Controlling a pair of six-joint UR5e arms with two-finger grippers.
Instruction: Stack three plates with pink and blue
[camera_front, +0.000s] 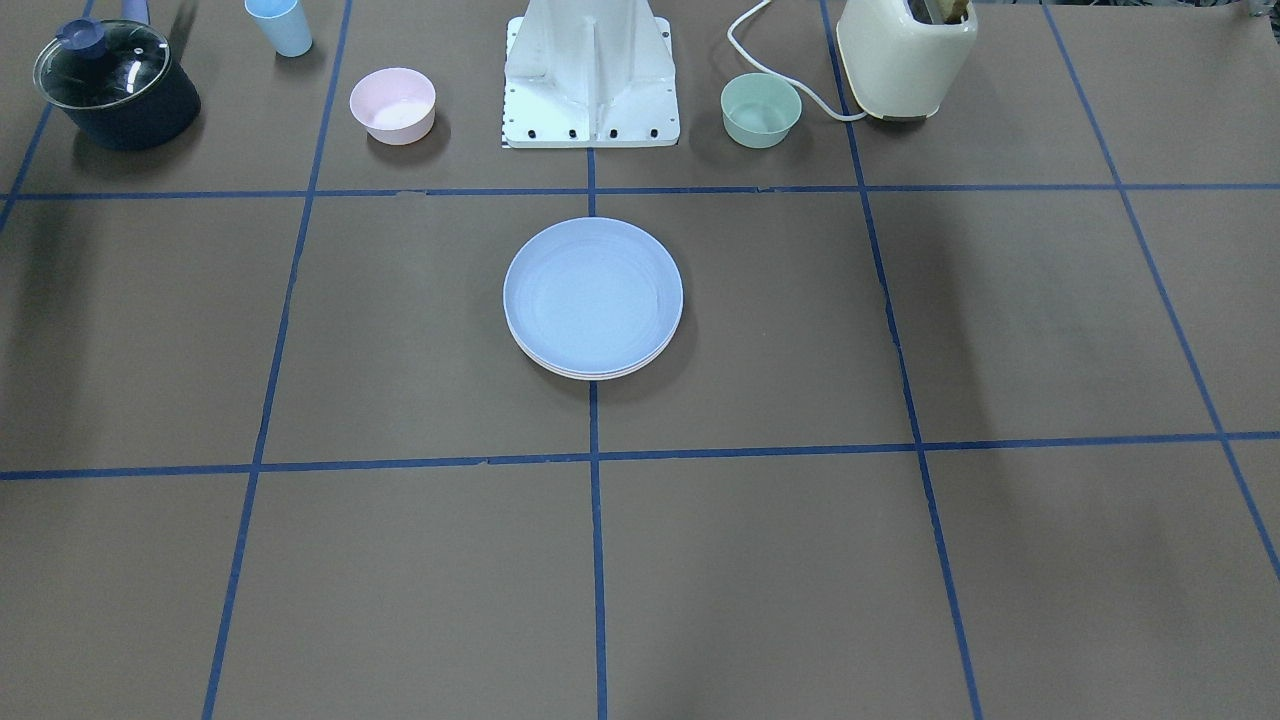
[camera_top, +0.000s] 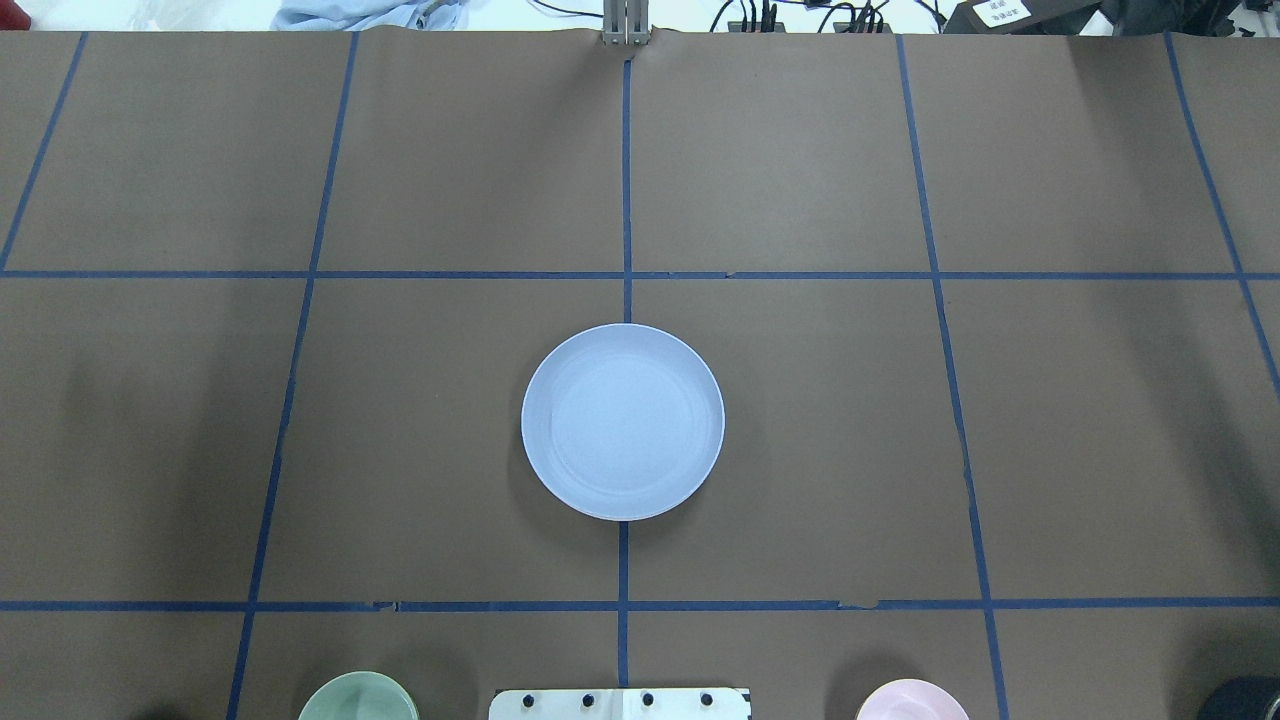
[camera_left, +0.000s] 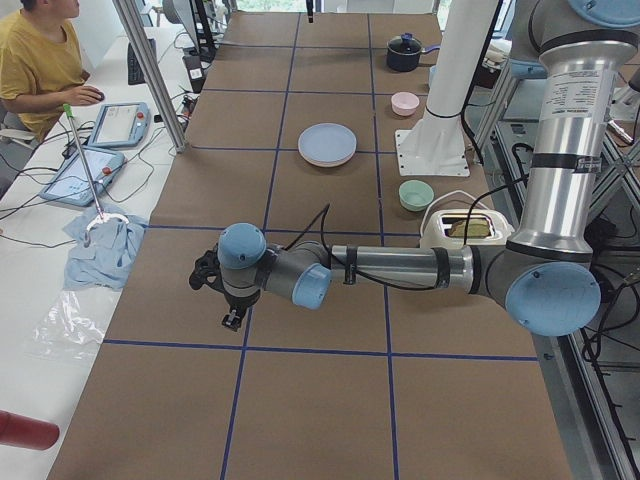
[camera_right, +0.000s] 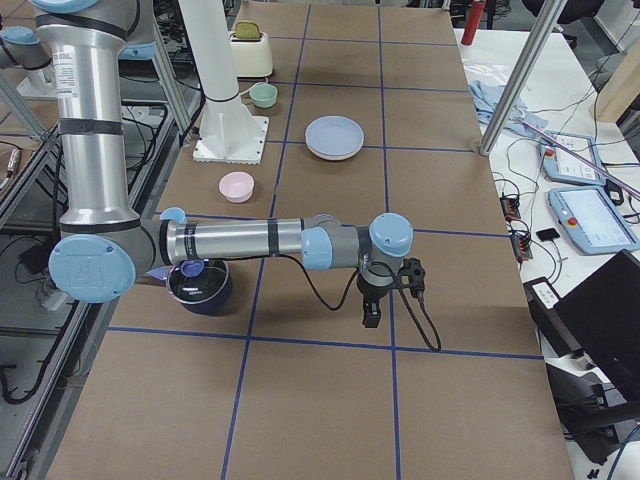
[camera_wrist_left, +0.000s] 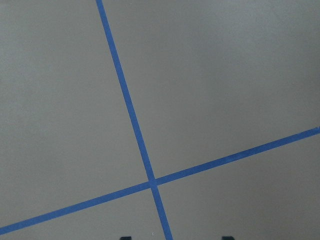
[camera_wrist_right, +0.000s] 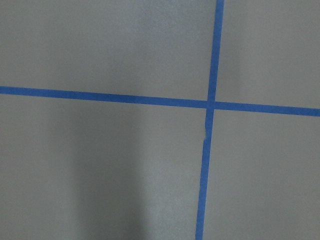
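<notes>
The light blue plate (camera_front: 593, 295) lies on top of a stack at the table's middle; it also shows in the overhead view (camera_top: 622, 420). Pale rims of the plates under it (camera_front: 590, 374) peek out at its near edge; their colours are hard to tell. My left gripper (camera_left: 232, 322) hangs over bare table far from the stack; in the left wrist view two fingertips (camera_wrist_left: 125, 238) stand apart and empty. My right gripper (camera_right: 371, 318) hangs over bare table at the other end; I cannot tell whether it is open or shut.
Near the robot's base (camera_front: 590, 80) stand a small pink bowl (camera_front: 393, 105), a small green bowl (camera_front: 761, 110), a cream toaster (camera_front: 905, 55), a dark lidded pot (camera_front: 115, 85) and a blue cup (camera_front: 280, 25). Blue tape lines grid the brown table.
</notes>
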